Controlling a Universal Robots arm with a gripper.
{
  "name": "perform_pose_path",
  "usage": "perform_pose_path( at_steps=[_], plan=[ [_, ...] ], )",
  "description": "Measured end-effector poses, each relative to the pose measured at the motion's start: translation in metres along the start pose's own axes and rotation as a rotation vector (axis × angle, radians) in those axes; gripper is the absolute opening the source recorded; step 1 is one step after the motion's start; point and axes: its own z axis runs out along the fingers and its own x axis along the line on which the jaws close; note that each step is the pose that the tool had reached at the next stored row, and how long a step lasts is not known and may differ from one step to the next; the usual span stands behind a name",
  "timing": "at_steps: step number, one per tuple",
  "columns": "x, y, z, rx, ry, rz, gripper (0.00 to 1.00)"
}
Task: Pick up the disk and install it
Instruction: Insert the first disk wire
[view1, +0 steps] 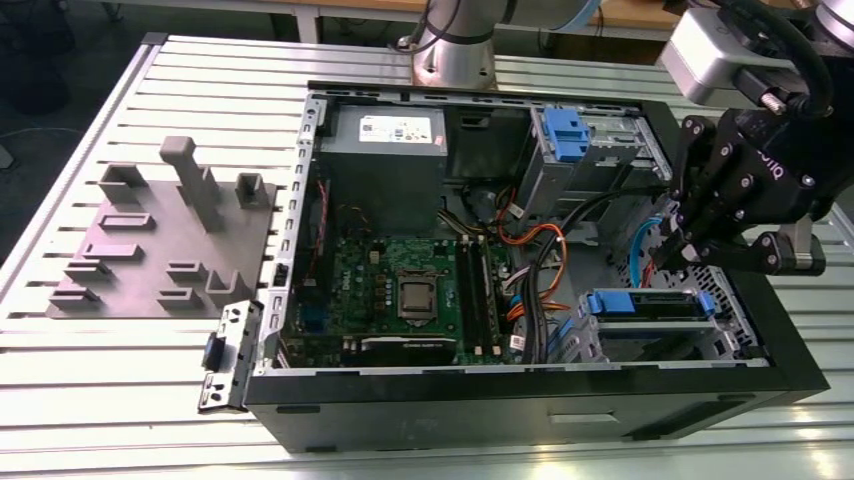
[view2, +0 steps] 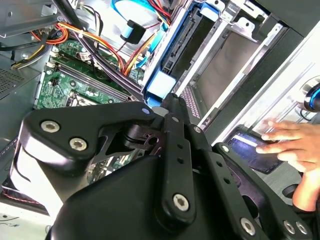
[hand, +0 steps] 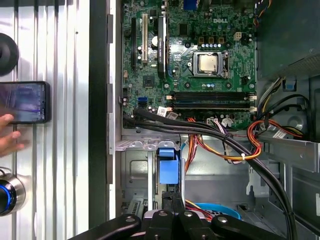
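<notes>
Gripper (view1: 683, 250) hangs over the open computer case (view1: 534, 385), its fingers pressed together just above the disk (view1: 650, 305) seated in its bay.

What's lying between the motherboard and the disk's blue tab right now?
In the first wrist view, a bundle of black cables crosses between the motherboard and the disk, with orange wires beside it.

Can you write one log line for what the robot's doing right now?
hand | just above disk | disk at cage inside case
</notes>
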Motion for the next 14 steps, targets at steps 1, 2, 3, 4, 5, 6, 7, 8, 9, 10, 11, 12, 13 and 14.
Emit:
perform_pose_path(
  at_steps=[1, 2, 3, 4, 5, 6, 7, 8, 9, 10, 11, 12, 13, 14],
  plan=[
    [0.0000, 0.0000, 0.0000, 0.0000, -0.0001, 0.000, 0.11],
    [-0.0001, 0.0000, -0.0012, 0.0000, -0.0001, 0.000, 0.11],
    [-0.0002, 0.0001, -0.0024, 0.0000, -0.0001, 0.000, 0.11],
    [-0.0002, 0.0001, -0.0025, 0.0000, 0.0000, 0.000, 0.11],
    [-0.0002, 0.0001, -0.0026, 0.0000, -0.0001, 0.000, 0.11],
    [-0.0002, 0.0001, -0.0028, 0.0000, 0.0000, 0.000, 0.11],
    [-0.0002, 0.0001, -0.0028, 0.0000, -0.0001, 0.000, 0.11],
    [-0.0002, 0.0001, -0.0029, 0.0000, -0.0001, 0.000, 0.11],
    [-0.0002, 0.0001, -0.0031, 0.0000, 0.0000, 0.000, 0.11],
    [-0.0002, 0.0001, -0.0031, 0.0000, -0.0001, 0.000, 0.11],
    [-0.0002, 0.0001, -0.0032, 0.0000, 0.0000, 0.000, 0.11],
    [-0.0002, 0.0001, -0.0032, 0.0000, 0.0000, 0.000, 0.11],
    [-0.0002, 0.0001, -0.0033, 0.0000, 0.0000, 0.000, 0.11],
    [-0.0002, 0.0001, -0.0034, 0.0000, 0.0000, 0.000, 0.11]
  ],
)
